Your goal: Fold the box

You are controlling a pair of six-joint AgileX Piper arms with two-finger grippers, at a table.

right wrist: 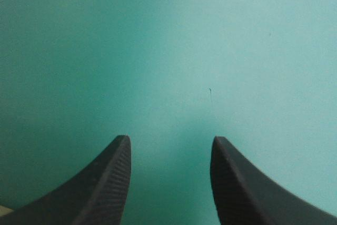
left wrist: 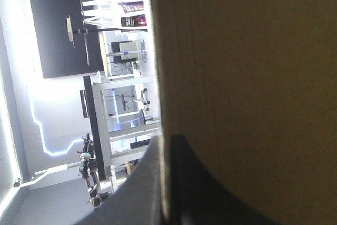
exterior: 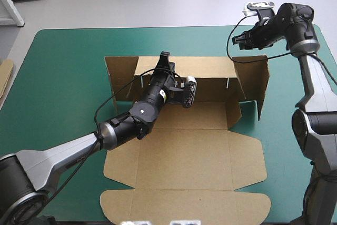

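One brown box [exterior: 189, 154] lies mid-table, its far wall clamped by the left gripper [exterior: 165, 58], while the right gripper [right wrist: 169, 142] hangs parted and empty over the teal-green cover [right wrist: 221, 46], far right.

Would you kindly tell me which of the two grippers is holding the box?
The left gripper: it is shut on the box, at its raised far wall, while the right gripper hangs open over the teal-green cover.

box [exterior: 184, 156]: plain brown | cover [exterior: 63, 77]: plain teal-green | right claw [right wrist: 169, 143]: black fingers [right wrist: 105, 193], finely ribbed inner faces
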